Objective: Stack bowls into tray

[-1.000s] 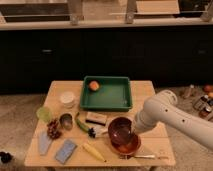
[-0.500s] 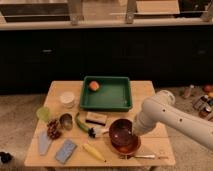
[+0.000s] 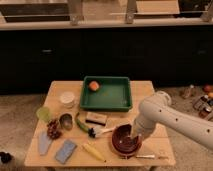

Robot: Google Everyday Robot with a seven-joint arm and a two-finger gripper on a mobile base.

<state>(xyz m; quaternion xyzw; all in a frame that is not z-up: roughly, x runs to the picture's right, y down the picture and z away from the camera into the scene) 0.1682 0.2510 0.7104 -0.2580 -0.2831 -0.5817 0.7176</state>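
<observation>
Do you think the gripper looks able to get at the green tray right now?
Probably yes: the gripper is at the bowls, and only bare table separates them from the tray.

- Kitchen-type room: dark cabinet fronts (image 3: 60,55) under a pale countertop (image 3: 105,23) stand behind the wooden table's (image 3: 144,93) far edge.
- The gripper (image 3: 134,138) is at the bowls (image 3: 120,145), near the table's front edge.

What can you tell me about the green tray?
The tray is a green rectangle that looks like plastic, with raised sides and rounded corners. It lies flat at the far middle of the wooden table. A small orange round thing sits inside, in the far corner on the picture's left; the rest of its floor is bare. No bowls are in it. The gripper is away from it, down at the dark red bowls near the table's front.
</observation>
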